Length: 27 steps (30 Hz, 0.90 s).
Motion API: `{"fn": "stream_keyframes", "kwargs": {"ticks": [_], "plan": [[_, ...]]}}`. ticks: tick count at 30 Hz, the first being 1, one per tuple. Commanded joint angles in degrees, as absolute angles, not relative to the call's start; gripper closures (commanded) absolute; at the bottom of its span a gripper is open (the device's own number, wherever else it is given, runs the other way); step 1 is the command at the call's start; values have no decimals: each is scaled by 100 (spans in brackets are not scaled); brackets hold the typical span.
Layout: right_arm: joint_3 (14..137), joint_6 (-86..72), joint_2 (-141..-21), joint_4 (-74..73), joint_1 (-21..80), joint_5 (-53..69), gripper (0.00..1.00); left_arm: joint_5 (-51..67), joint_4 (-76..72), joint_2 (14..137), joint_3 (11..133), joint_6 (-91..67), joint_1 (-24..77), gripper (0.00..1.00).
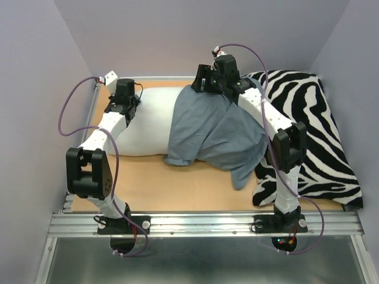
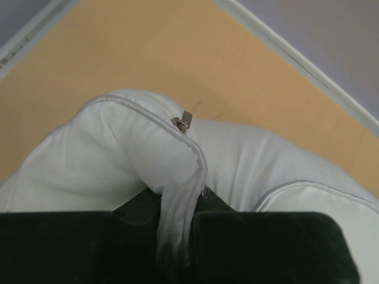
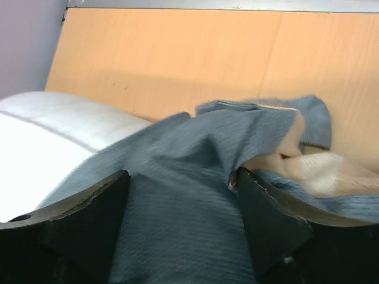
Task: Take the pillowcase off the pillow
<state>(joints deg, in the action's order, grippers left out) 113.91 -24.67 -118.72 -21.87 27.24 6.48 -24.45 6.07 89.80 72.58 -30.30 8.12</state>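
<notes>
The white pillow [image 1: 148, 121] lies across the far half of the table, its left part bare. The blue-grey pillowcase [image 1: 216, 133] covers its right part, plain side out, and trails toward the front. My left gripper [image 1: 127, 106] is shut on a pinch of the pillow's white corner fabric [image 2: 174, 201], near a small zipper pull [image 2: 183, 121]. My right gripper [image 1: 207, 86] is at the pillowcase's far edge. In the right wrist view its jaws stand wide apart, with the pillowcase [image 3: 189, 195] bunched between the fingers [image 3: 266, 219]. The pillow [image 3: 47, 136] shows at left there.
A black-and-white zebra-print cushion [image 1: 320, 130] fills the right side of the table, partly under the right arm. Bare wooden tabletop [image 1: 177, 183] lies in front of the pillow. A raised rim [image 1: 154, 77] and grey walls enclose the table.
</notes>
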Motion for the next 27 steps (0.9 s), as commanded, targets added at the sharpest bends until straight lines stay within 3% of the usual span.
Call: {"fn": "stream_keyframes", "kwargs": {"ticks": [1, 7, 16, 19, 23, 24, 27], "plan": [[11338, -2180, -11110, -2347, 2918, 413, 19, -1643, 624, 9167, 6996, -3507, 958, 100], [10092, -2259, -9740, -2312, 2971, -217, 18, -1380, 510, 9325, 7014, -3481, 695, 90], [7396, -2838, -7788, -2162, 3716, -781, 17, -1222, 475, 9054, 7312, -3129, 686, 60], [6674, -3215, -7734, -1883, 4795, -1431, 17, -1274, 544, 8921, 7409, -3059, 694, 48], [6206, -3567, -8129, -1346, 5053, -1503, 17, -1432, 711, 8702, 7585, -2988, 799, 41], [6170, -3612, -8286, -1249, 5080, -1520, 18, -1502, 721, 8527, 7594, -2962, 826, 32], [6074, -3814, -8534, -1195, 5106, -1800, 22, -1512, 808, 8245, 7559, -2936, 896, 27]]}}
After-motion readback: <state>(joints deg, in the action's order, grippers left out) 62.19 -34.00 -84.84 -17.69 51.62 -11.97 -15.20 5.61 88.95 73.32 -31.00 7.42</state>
